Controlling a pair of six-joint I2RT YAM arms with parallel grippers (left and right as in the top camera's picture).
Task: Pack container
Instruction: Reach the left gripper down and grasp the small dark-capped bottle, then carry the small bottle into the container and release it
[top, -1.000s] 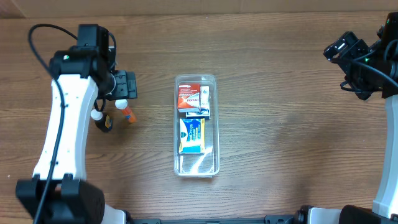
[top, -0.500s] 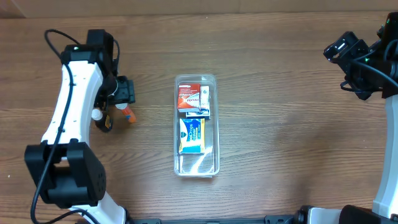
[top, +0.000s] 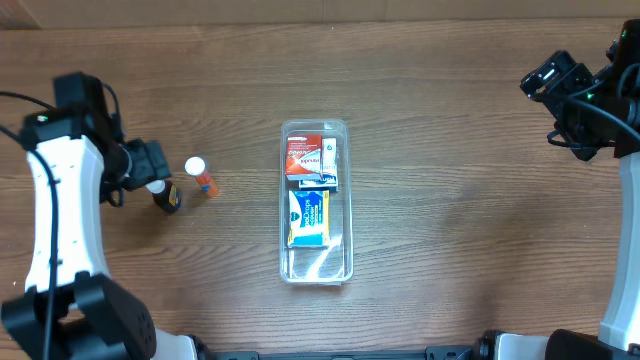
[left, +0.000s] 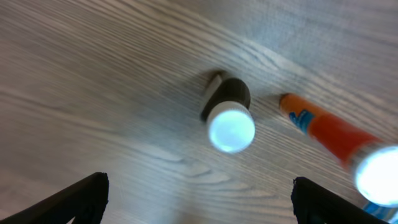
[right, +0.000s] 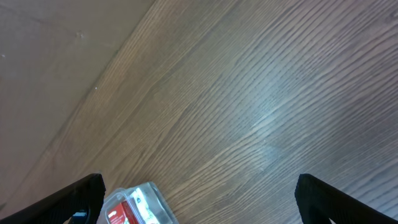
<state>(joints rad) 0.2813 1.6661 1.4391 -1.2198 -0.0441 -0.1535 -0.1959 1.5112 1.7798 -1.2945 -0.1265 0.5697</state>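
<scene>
Hanging over the left side of the wooden table (top: 450, 220), the left gripper (top: 150, 162) is empty, and its wrist view shows the two fingertips (left: 87, 193) spread wide at the bottom corners of the picture. Just beside it stands a small dark bottle (top: 170, 199) with a white cap, upright on the wood; in the wrist view it sits between the open fingers but further out, touching neither. Next to it on the right, a little apart, stands an orange bottle (top: 206, 183), also white-capped and upright. Near the middle of the table stands the container (top: 318, 264), a long clear bin with its length running away from the robot. Inside it, a red box (top: 302, 155) fills the far end with a small white item (top: 329, 152) beside it, and a blue-and-yellow box (top: 309, 217) lies in the middle; the near end shows bare plastic. Well off at the far right edge, the right gripper (top: 546, 78) hangs empty, its fingers likewise wide apart in its wrist view, where one corner of the container (right: 134, 202) shows at the bottom.
</scene>
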